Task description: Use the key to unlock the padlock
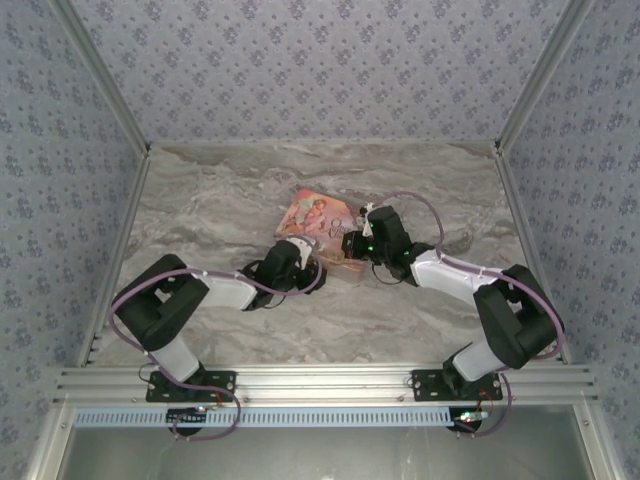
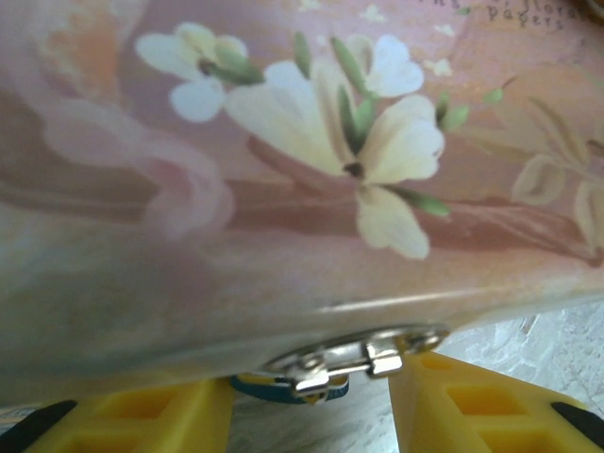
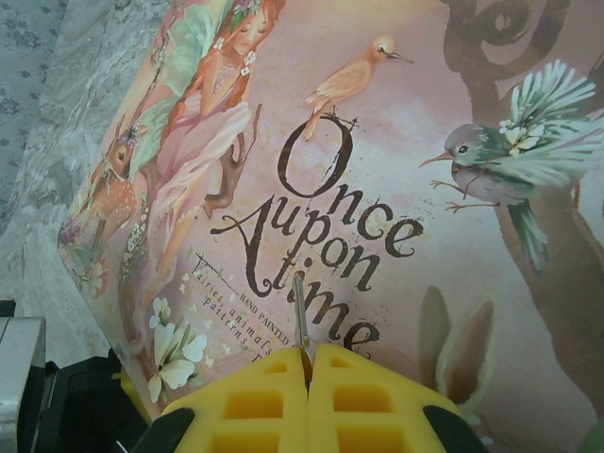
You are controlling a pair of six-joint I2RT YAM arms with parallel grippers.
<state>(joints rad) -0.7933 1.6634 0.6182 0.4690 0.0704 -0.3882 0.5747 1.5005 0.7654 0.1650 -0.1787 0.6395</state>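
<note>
table (image 1: 220,200): grey marble, with flowery walls (image 1: 300,70) around it.
box (image 1: 318,215): flat and pink. It lies near the middle of the table. The lid shows a girl, a deer, birds and the words "Once upon a time".
box side: from the left wrist it is very close and a bit blurry. The lid has white flowers painted on it.
ring (image 2: 363,351): a small shiny metal ring sticks out at the bottom edge of that side.
padlock (image 2: 283,389): a bit of blue peeks out just under the ring, right against it. Most of it is hidden behind the ring and the box edge.
left gripper (image 2: 311,415): it sits low at the near side of the box. Its two yellow fingers (image 2: 142,415) stand apart, one on each side of the ring and the padlock.
left jaws: open, with a gap between them. I cannot tell if a finger touches the padlock.
right gripper (image 3: 307,357): it is over the near right corner of the box, looking down on the lid.
right jaws: closed tight, pinching the key.
key (image 3: 299,316): a thin silver strip seen from its edge. It sticks out from between the right fingers and points across the lid.
together: in the top view the two grippers are near each other at the near edge of the box.
</note>
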